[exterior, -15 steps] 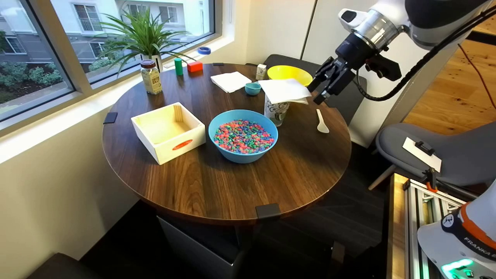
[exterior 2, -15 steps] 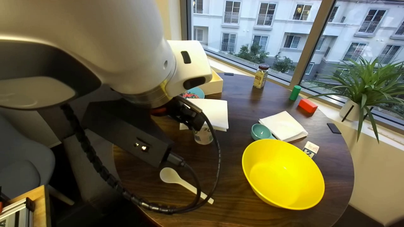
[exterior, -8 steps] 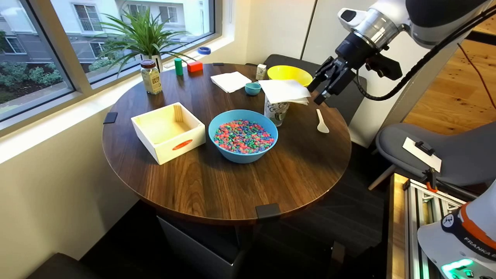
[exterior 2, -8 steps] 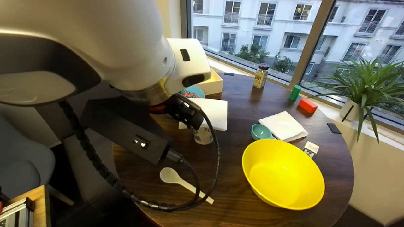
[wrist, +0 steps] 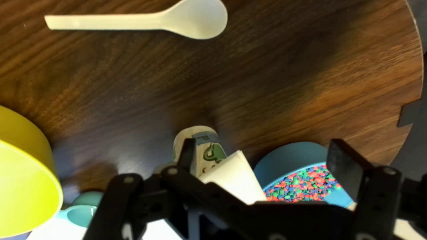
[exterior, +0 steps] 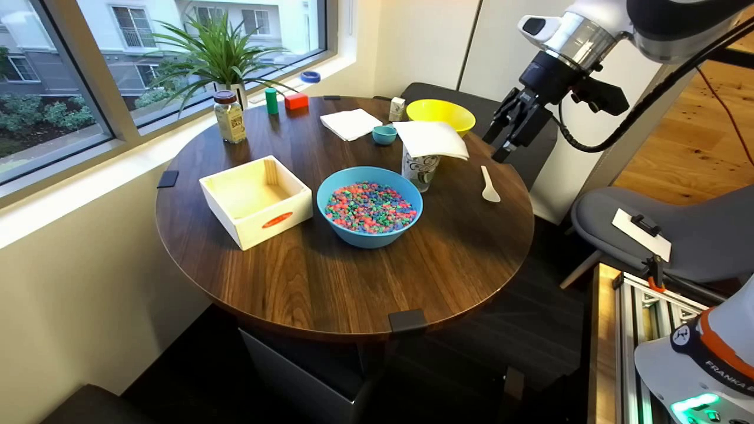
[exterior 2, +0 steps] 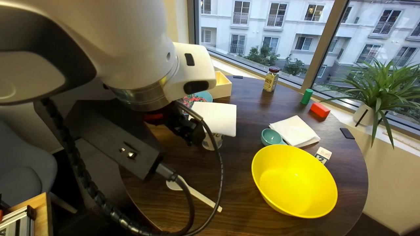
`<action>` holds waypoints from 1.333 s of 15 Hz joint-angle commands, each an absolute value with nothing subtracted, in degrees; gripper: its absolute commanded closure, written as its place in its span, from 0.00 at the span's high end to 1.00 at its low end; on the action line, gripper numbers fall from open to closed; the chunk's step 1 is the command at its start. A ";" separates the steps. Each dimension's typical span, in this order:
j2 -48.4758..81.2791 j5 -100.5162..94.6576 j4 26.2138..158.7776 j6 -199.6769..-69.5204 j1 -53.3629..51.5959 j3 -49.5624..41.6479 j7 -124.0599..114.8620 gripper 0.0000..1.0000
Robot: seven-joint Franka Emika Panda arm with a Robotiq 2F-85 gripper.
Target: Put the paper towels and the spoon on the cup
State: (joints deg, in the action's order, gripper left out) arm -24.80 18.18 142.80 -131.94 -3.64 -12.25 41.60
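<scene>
While paper towels (exterior: 435,139) lie atop the cup (exterior: 420,172), the empty fingers (wrist: 347,166) stand wide; fetching the spoon (wrist: 136,22), flat on the desk (wrist: 267,76), seems the current step, next calling for alignment above it.

A jar (exterior: 230,122), a green cylinder (exterior: 271,102) and a red block (exterior: 296,102) line the edge of the table (exterior: 353,282) nearest the window (exterior: 91,70) — a potted plant (exterior: 221,56) just past it. Farther in, a wooden box (exterior: 253,232) beside a blue bowl (exterior: 368,238); near the far edge in an exterior view — a yellow bowl (exterior: 440,112).
</scene>
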 commanded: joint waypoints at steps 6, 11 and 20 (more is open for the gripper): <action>-27.87 16.21 142.77 -125.50 -1.18 -12.13 30.28 1.00; -27.64 16.23 142.73 -125.50 -1.28 -12.14 30.34 1.00; -23.94 7.56 143.33 -130.19 7.63 -8.20 4.93 1.00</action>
State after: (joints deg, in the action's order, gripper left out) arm -25.60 11.57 143.02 -129.31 4.55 -10.34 13.13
